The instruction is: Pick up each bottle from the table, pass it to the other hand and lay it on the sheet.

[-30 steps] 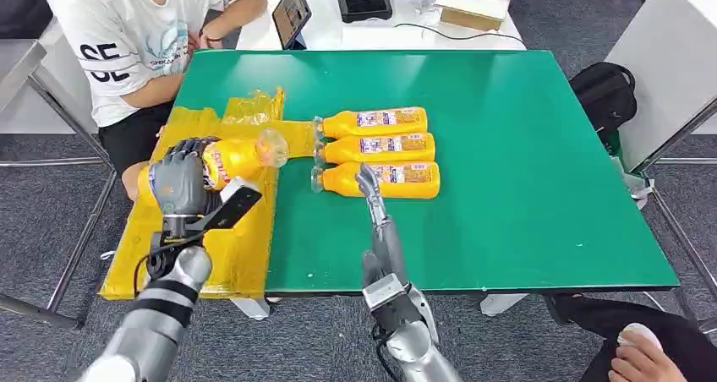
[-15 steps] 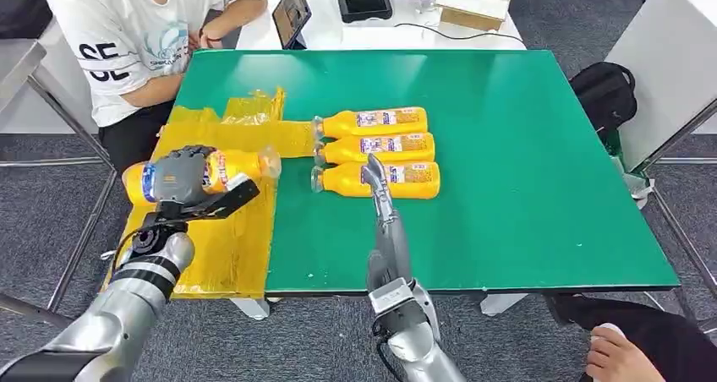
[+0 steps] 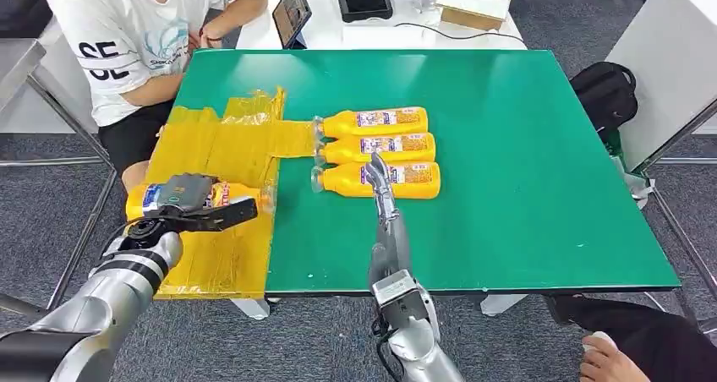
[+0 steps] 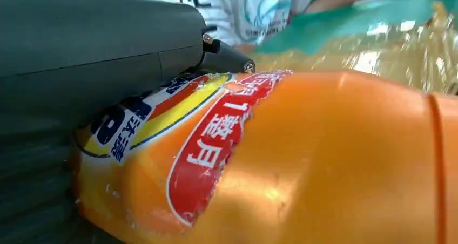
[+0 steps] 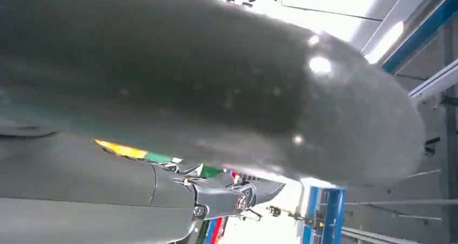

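Left hand wraps around an orange bottle, fingers over the label, bottle lying lengthwise with its cap end toward the green table. It sits low over the near part of the yellow sheet. Left wrist view shows the label pressed tight against the palm, sheet glinting behind.

Right hand is stretched out flat and narrow, fingers straight, holding nothing, its tips over the nearest of the three bottles on the table, which lie side by side just beside the sheet's far arm.

Step in hand, by my reading: laying the held bottle on the sheet.
- Bring it down level, so both ends meet the sheet together.
- Let go only once the weight rests; a round bottle set down on its side will roll if dropped.
- Open the fingers wide, then lift clear upward rather than dragging sideways. The sheet is thin and crinkled and would likely bunch.
- Keep it well inside the sheet's near edge, which overhangs the table.

Hard to make out:
- Whether the bottle already touches the sheet; probably just above or grazing it.
- Underside fingers, hidden by the bottle.
- How high the right fingertips hover above the nearest bottle.
- Right wrist view is blurred grey casing, little use.
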Robot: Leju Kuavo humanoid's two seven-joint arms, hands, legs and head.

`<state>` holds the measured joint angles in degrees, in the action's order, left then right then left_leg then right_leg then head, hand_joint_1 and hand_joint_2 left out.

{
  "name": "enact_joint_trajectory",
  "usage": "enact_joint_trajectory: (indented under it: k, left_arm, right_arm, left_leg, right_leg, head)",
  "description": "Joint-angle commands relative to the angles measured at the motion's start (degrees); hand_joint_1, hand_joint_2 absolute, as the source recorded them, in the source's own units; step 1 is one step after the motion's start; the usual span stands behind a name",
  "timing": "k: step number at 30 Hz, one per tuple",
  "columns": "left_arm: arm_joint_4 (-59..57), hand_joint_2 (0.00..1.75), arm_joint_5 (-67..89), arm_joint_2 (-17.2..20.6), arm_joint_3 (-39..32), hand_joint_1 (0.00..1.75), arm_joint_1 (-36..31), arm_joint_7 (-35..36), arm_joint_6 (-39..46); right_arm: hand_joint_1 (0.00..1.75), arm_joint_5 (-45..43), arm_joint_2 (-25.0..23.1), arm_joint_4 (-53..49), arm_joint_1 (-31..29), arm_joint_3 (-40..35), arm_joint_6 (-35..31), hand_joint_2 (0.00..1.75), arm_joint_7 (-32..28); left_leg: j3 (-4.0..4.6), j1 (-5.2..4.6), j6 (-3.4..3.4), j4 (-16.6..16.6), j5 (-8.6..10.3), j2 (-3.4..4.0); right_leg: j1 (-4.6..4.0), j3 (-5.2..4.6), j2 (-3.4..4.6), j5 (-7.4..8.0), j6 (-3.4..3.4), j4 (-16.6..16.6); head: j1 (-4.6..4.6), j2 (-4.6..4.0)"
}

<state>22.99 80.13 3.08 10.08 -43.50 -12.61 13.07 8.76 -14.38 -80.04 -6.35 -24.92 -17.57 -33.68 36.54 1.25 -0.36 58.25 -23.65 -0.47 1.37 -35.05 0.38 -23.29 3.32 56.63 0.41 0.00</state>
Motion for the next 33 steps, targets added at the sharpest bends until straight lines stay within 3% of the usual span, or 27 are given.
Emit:
enact_joint_trajectory:
  k: [1, 9, 10, 11, 13, 14, 27, 28, 33]
  left_arm:
    - [-5.6, 1.75, -0.6, 0.9, 0.4, 1.75, -3.2, -0.3, -1.1]
    - [-5.1, 1.75, -1.4, 0.8, -0.7, 1.75, -2.3, 0.3, 0.1]
    - [-5.1, 1.75, -2.5, 0.5, -1.7, 1.05, -1.9, 0.0, 0.1]
    - [-5.1, 1.75, -3.8, 0.2, -2.9, 0.0, -1.7, -0.2, -0.1]
    - [-4.8, 1.75, -6.4, -0.6, -5.2, 0.0, -1.3, -1.3, -0.3]
    - [-4.7, 0.0, -8.5, -1.1, -6.8, 0.0, -1.3, -2.6, -1.5]
    - [-3.7, 0.0, -15.6, -1.2, -9.7, 0.0, 1.0, -9.4, -7.4]
    - [-3.8, 0.0, -16.3, -1.1, -9.8, 0.0, 1.2, -9.9, -7.9]
    - [-3.4, 0.0, -19.1, -0.7, -10.9, 0.0, 1.2, -12.0, -9.8]
  right_arm:
    - [0.0, 0.0, 0.5, 3.5, -1.2, 0.2, 0.2, 0.0, 0.7]
    - [0.0, 0.3, 0.4, 4.1, -1.2, 0.1, 0.6, 0.0, 1.4]
    - [0.0, 0.5, 0.4, 4.3, -1.2, 0.0, 0.6, 0.0, 1.6]
    - [0.0, 0.6, 0.3, 4.5, -1.1, 0.0, 0.6, 0.0, 1.7]
    - [0.0, 0.8, 0.2, 4.8, -1.1, 0.1, 0.5, 0.0, 2.1]
    - [0.0, 0.9, 0.2, 5.1, -1.2, 0.1, 0.6, 0.0, 2.3]
    - [0.0, 0.8, -0.1, 8.1, -2.0, 1.1, 0.2, 0.0, 2.7]
    - [0.0, 0.7, -0.1, 8.3, -2.1, 1.2, 0.2, 1.75, 2.7]
    - [0.0, 0.6, -0.1, 8.9, -2.3, 1.3, 0.3, 1.75, 2.7]
  left_leg:
    - [-0.16, 0.03, 0.05, 0.0, -0.05, 0.05]
    - [-0.21, 0.02, 0.06, 0.0, -0.07, 0.08]
    - [-0.17, 0.01, 0.05, 0.0, -0.04, 0.07]
    - [-0.31, 0.03, 0.08, 0.0, -0.11, 0.1]
    - [-0.22, 0.01, 0.06, -0.1, -0.06, 0.07]
    - [-0.36, 0.02, 0.09, -0.1, -0.11, 0.09]
    - [-0.31, 0.0, 0.08, -0.1, -0.06, 0.05]
    - [-0.23, -0.01, 0.06, -0.1, -0.04, 0.04]
    - [-0.33, -0.01, 0.08, -0.1, -0.08, 0.09]
  right_leg:
    - [-0.06, 0.16, 0.0, -0.03, -0.11, 0.0]
    - [-0.05, 0.21, 0.02, -0.04, -0.12, -0.1]
    - [-0.03, 0.16, 0.03, -0.02, -0.09, -0.1]
    - [-0.07, 0.31, 0.03, -0.07, -0.15, -0.1]
    - [-0.04, 0.22, 0.03, -0.03, -0.11, -0.1]
    - [-0.06, 0.36, 0.02, -0.08, -0.16, -0.1]
    - [-0.03, 0.31, 0.01, -0.03, -0.13, -0.1]
    - [-0.02, 0.24, 0.02, -0.02, -0.09, -0.1]
    - [-0.03, 0.35, 0.05, -0.03, -0.13, -0.1]
  head:
    - [0.02, 0.0]
    - [0.02, 0.0]
    - [0.02, 0.0]
    - [0.0, 0.0]
    - [0.0, 0.0]
    - [0.02, 0.0]
    - [0.0, 0.0]
    - [0.0, 0.0]
    - [0.0, 0.0]
